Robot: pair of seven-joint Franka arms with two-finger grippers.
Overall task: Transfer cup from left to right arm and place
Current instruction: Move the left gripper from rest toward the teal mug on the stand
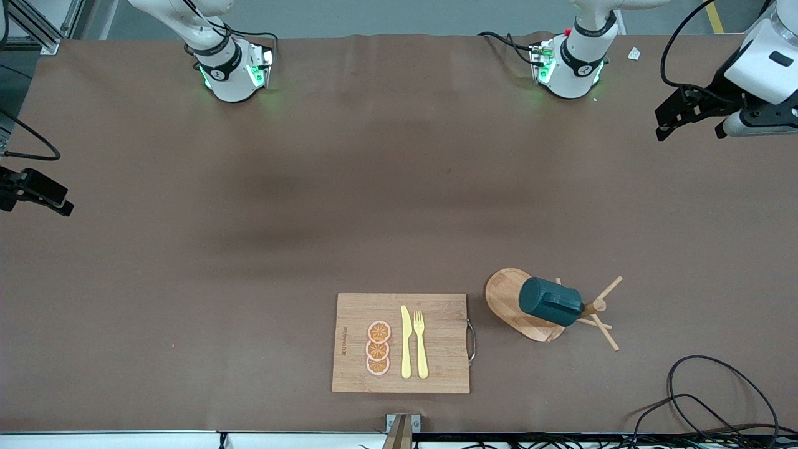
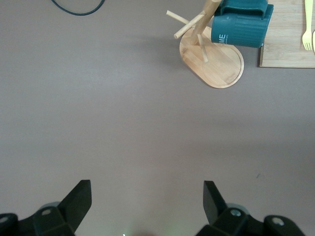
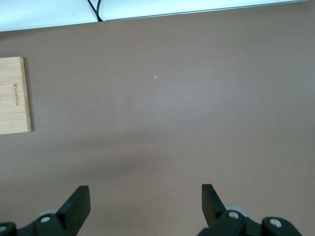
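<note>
The dark teal-green cup [image 1: 548,302] hangs tilted on a peg of a wooden mug rack [image 1: 508,299] near the front camera, toward the left arm's end of the table. Its inside is hidden. The left wrist view shows the cup [image 2: 241,27] on the rack [image 2: 216,66] well ahead of my fingers. My left gripper [image 1: 686,121] is open and empty, high over the table's end; its wrist view [image 2: 147,199] shows bare cloth between the fingers. My right gripper [image 1: 37,190] is open and empty over the table's other end [image 3: 145,199].
A bamboo cutting board [image 1: 436,374] lies beside the rack toward the right arm's end. It carries three orange slices [image 1: 378,348], a yellow knife [image 1: 406,343] and a yellow fork [image 1: 421,343]. Black cables [image 1: 717,399] lie near the front corner at the left arm's end.
</note>
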